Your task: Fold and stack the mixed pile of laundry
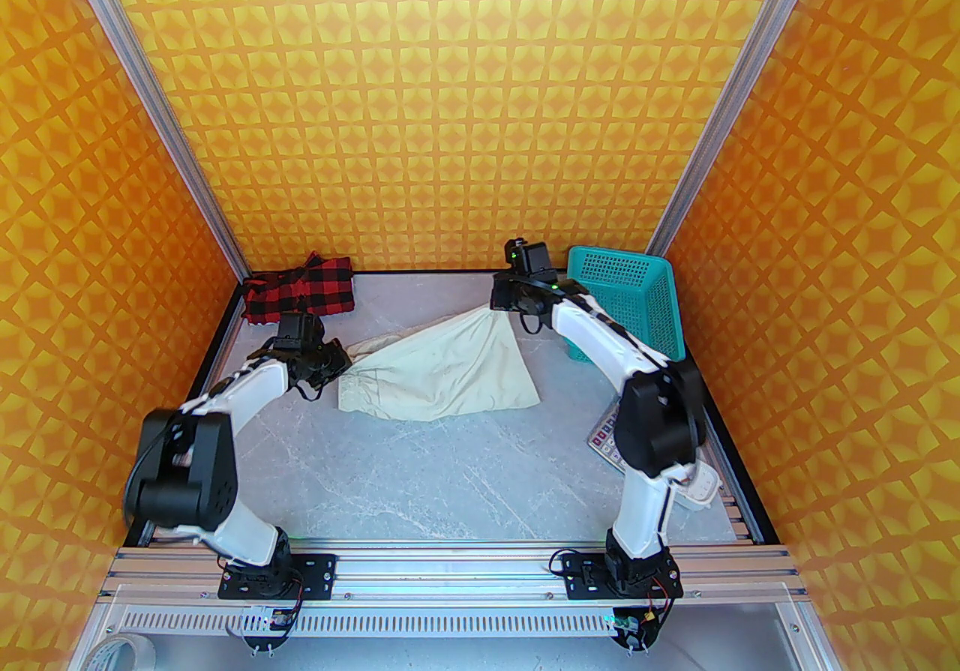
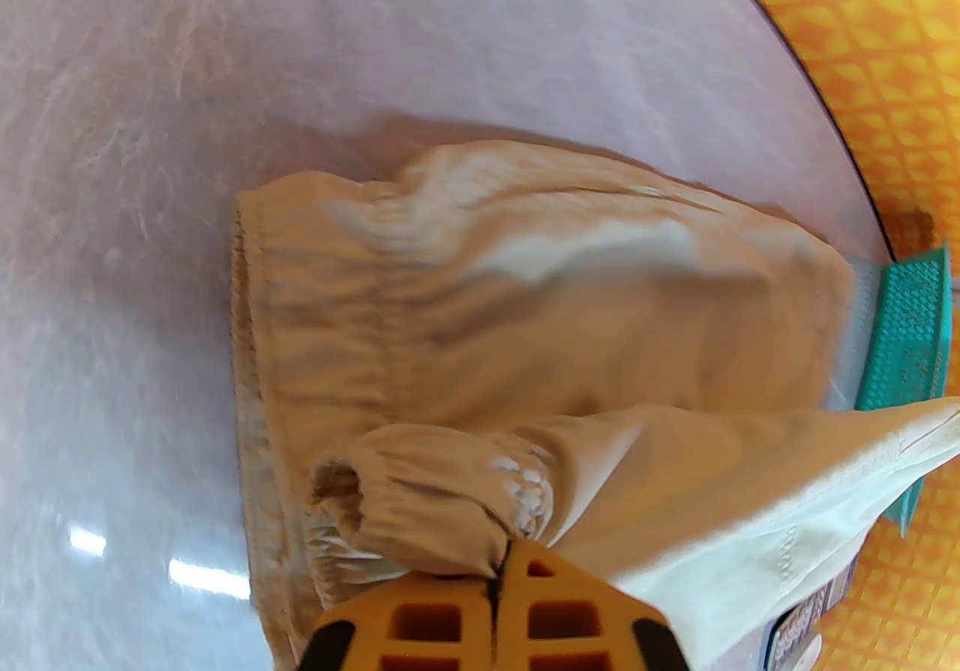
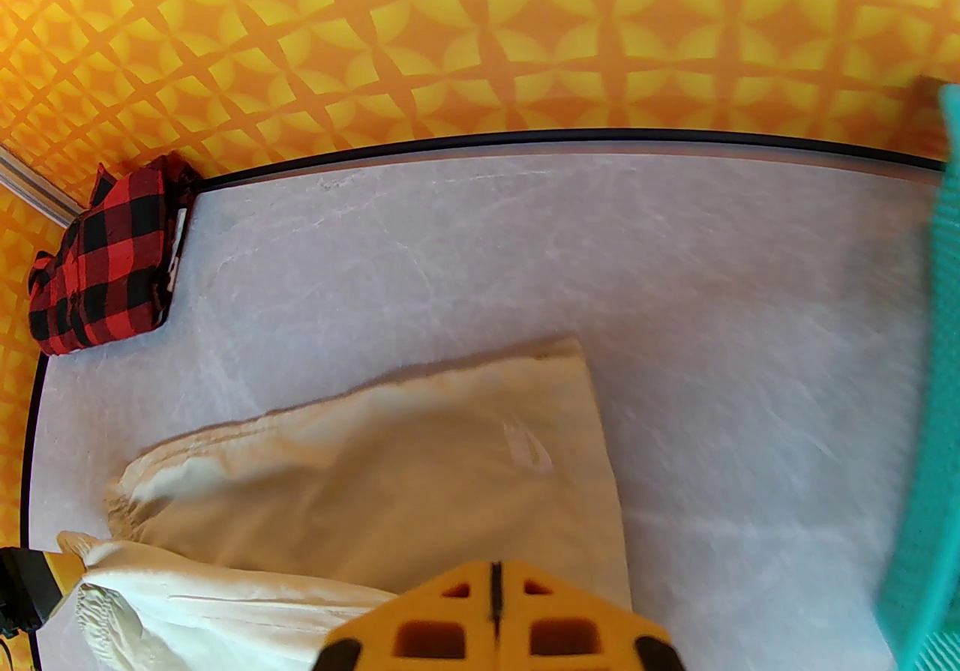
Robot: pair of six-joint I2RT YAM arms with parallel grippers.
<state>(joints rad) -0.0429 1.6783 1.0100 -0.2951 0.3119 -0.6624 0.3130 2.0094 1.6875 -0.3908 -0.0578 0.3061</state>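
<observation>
The cream garment (image 1: 442, 368) lies mid-table, stretched between both grippers. My left gripper (image 1: 341, 357) is shut on its gathered elastic band; the left wrist view has the orange fingers (image 2: 450, 615) pinching the bunched band of the cream garment (image 2: 525, 293). My right gripper (image 1: 504, 304) is shut on the far corner, which rises to a peak off the table. In the right wrist view the cream garment (image 3: 390, 473) runs under the closed fingers (image 3: 570, 623). The red-and-black check shirt (image 1: 300, 293) (image 3: 105, 256) lies folded in the back left corner, apart from both grippers.
A teal perforated basket (image 1: 637, 301) (image 2: 907, 331) (image 3: 930, 428) stands tilted at the back right, close behind the right arm. A calculator (image 1: 607, 439) lies at the right edge, partly under the right arm. Orange patterned walls enclose three sides.
</observation>
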